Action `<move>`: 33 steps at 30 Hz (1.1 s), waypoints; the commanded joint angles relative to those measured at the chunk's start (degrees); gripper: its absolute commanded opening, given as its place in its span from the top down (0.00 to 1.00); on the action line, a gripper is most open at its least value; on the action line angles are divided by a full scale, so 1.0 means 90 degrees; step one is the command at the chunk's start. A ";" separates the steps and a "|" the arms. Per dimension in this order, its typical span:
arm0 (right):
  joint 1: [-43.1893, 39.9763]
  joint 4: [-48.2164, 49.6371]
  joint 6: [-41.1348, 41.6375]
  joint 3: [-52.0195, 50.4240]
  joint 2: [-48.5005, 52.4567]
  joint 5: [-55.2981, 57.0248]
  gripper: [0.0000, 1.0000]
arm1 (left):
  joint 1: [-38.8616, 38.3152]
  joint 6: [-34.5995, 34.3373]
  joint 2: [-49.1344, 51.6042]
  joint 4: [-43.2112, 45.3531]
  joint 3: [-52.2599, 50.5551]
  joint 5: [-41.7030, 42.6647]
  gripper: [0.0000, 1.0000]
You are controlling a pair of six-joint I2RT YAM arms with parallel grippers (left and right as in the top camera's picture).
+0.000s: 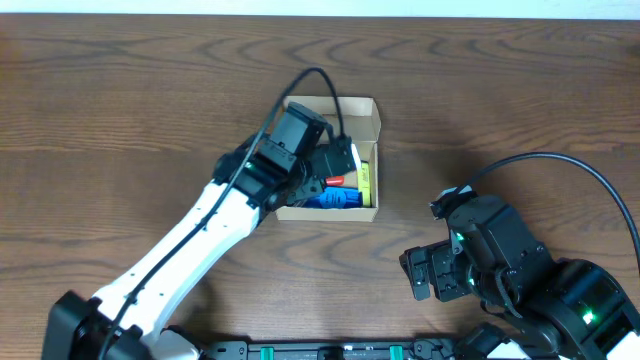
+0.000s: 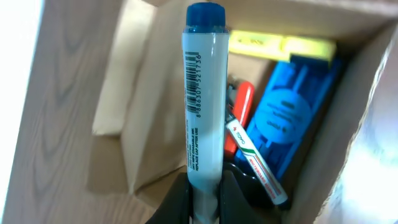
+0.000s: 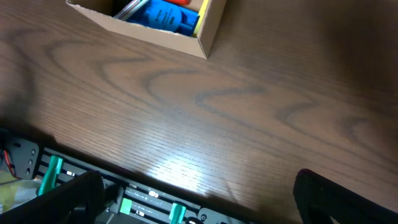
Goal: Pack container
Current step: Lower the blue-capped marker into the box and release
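Observation:
The tan cardboard container [image 1: 365, 118] sits open mid-table; it also shows in the right wrist view [image 3: 208, 28]. Inside lie a flat blue plastic case [image 2: 286, 118], a yellow item [image 2: 280, 45], a red item [image 2: 241, 106] and a white marker with red and green print [image 2: 255, 165]. My left gripper [image 2: 204, 196] is shut on a white marker with a blue cap [image 2: 204, 93], holding it over the container's inside. In the overhead view the left gripper [image 1: 325, 165] hovers over the box. My right gripper [image 3: 199, 199] is open and empty above the table's front edge, away from the box.
The container's flap [image 2: 124, 93] folds out on the back side. A rail with green clips [image 3: 124, 199] runs along the table's front edge. The right arm's body [image 1: 500, 260] sits at the front right.

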 commanded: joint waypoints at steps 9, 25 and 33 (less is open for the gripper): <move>0.0053 -0.0010 -0.0085 0.0044 0.0002 0.0027 0.01 | -0.0019 0.1406 0.0641 -0.0058 0.0153 0.0085 0.93; 0.0053 -0.0010 -0.0085 0.0044 0.0002 0.0027 0.01 | -0.0019 -0.0231 0.0376 0.0061 0.0194 0.0070 0.54; 0.0053 -0.0010 -0.0085 0.0044 0.0002 0.0027 0.01 | 0.0083 -0.2606 -0.0656 0.0061 0.0294 -0.0636 0.94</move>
